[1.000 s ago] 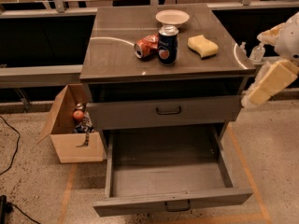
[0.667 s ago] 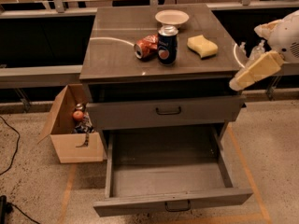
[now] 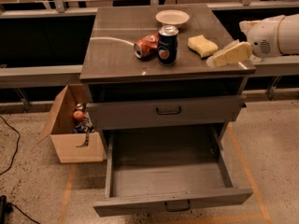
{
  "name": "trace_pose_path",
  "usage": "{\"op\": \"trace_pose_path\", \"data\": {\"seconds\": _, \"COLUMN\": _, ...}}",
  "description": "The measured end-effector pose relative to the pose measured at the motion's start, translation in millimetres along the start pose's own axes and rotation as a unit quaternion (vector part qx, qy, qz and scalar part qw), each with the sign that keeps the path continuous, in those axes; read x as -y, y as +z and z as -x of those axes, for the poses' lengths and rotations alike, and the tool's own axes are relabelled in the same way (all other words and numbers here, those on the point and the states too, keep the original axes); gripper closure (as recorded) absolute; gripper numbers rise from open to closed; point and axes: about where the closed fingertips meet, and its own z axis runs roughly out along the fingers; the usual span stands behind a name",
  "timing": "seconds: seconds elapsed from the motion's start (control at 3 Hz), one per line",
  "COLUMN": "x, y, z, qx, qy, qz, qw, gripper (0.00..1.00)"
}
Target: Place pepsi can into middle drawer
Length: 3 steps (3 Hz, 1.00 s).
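The pepsi can, dark blue with a silver top, stands upright near the middle of the cabinet top. The middle drawer, the lower grey one with a dark bar handle, is pulled wide open and nothing shows inside it. My gripper hangs at the right edge of the cabinet top, at about the can's height. It is to the right of the can and apart from it, with a sponge between them. It holds nothing that I can see.
A crushed red-orange can lies touching the pepsi can's left side. A white bowl sits behind it and a yellow sponge to its right. The upper drawer is closed. An open cardboard box stands on the floor at the left.
My arm has swung left, from beside the cabinet's right side to its top right edge. The can and the drawers have not moved.
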Motion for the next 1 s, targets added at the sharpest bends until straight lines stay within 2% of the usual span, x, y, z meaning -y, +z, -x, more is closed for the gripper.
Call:
{"op": "trace_pose_path", "data": {"seconds": 0.33, "x": -0.8, "y": -0.2, "z": 0.2, "qx": -0.001, "qy": -0.001, "qz": 0.001, "qw": 1.0000, "gripper": 0.00}}
{"op": "trace_pose_path", "data": {"seconds": 0.67, "x": -6.1, "y": 19.9, "z": 4.0, "qx": 0.015, "qy": 0.008, "qz": 0.002, "qw": 0.9999, "gripper": 0.00}}
{"op": "trace_pose_path", "data": {"seconds": 1.0, "x": -16.0, "y": 75.3, "z": 11.9, "qx": 0.063, "qy": 0.032, "qz": 0.007, "qw": 0.9975, "gripper": 0.00}}
